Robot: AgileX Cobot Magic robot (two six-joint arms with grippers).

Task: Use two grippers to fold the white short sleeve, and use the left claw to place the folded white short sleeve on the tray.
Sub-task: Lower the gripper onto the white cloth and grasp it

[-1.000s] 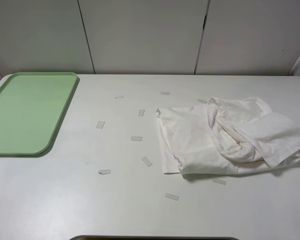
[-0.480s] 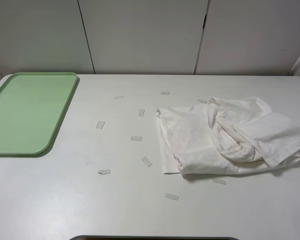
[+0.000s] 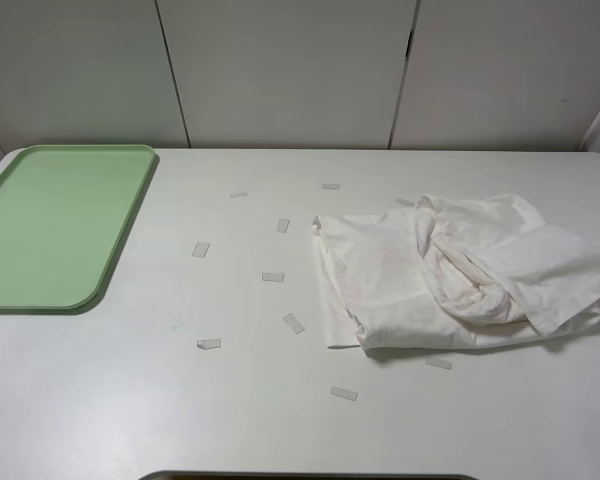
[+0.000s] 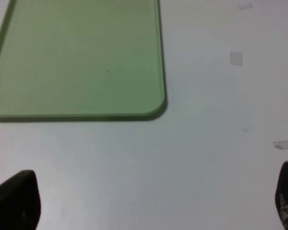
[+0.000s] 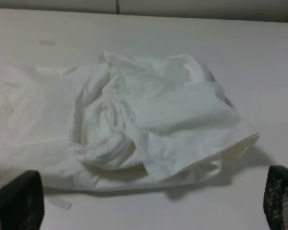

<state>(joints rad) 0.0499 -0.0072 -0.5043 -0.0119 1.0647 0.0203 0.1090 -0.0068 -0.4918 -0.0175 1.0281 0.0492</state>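
From the high camera I see the white short sleeve (image 3: 460, 275) lying crumpled in the right half of the frame on the tabletop (image 3: 180, 420). Its flatter part is toward the centre, and a bunched, rolled-over mass is toward the right edge. The tray (image 3: 55, 225) sits at the upper left of the frame, well apart from the shirt. Small tape strips (image 3: 273, 277) are scattered across the tabletop between the two, a few just beside the shirt's left and lower edges.

In the left wrist view, my left hand (image 4: 151, 203) has its fingers (image 4: 14, 203) spread wide apart, gripping nothing. Bare tabletop lies beneath it and the tray's rounded corner is in front. In the right wrist view, my right hand (image 5: 149, 201) is likewise spread wide and holds nothing, with the crumpled shirt lying in front of it.
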